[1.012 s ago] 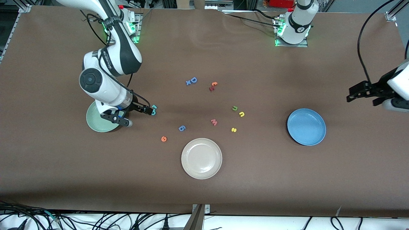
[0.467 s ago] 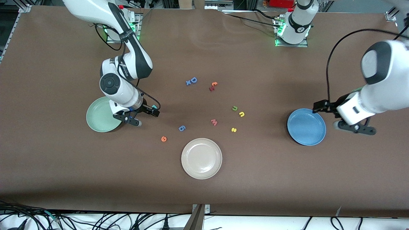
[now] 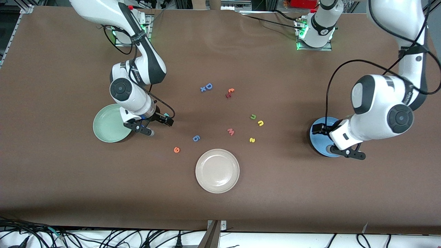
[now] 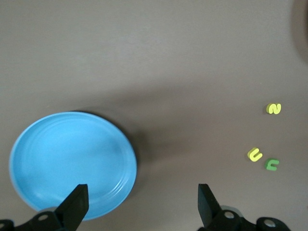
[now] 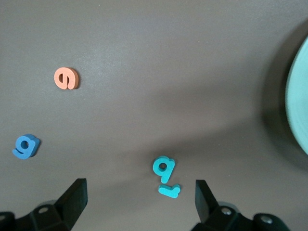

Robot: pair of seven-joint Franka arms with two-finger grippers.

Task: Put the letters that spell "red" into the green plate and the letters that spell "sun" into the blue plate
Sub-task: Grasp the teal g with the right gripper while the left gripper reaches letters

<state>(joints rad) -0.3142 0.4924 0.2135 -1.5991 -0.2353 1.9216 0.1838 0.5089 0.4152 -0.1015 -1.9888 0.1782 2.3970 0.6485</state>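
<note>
— Six task letters all lay on the brown desk (image 3: 275, 193), none in a plate. The teal d (image 5: 163, 167) and teal r (image 5: 169, 190) touched each other just beside the green plate (image 3: 103, 128); the orange e (image 3: 176, 149) lay nearer the front camera, near the blue round letter (image 3: 196, 138).

— And the "sun" letters?

— The dark green arch letter (image 3: 253, 116) and yellow arch letter (image 3: 260, 123) sat side by side, the yellow s (image 3: 252, 140) nearer the camera, with the pink w (image 3: 231, 131) between them and the blue round letter. The blue plate (image 3: 317, 137) stood empty toward the left arm's end.

— The claws?

— The right claw (image 3: 156, 126) hung spread wide over the teal pair, holding nothing. The left claw (image 3: 339, 142) hung wide over the blue plate's edge, also empty. The cream-white plate (image 3: 217, 171) lay nearest the camera.
</note>
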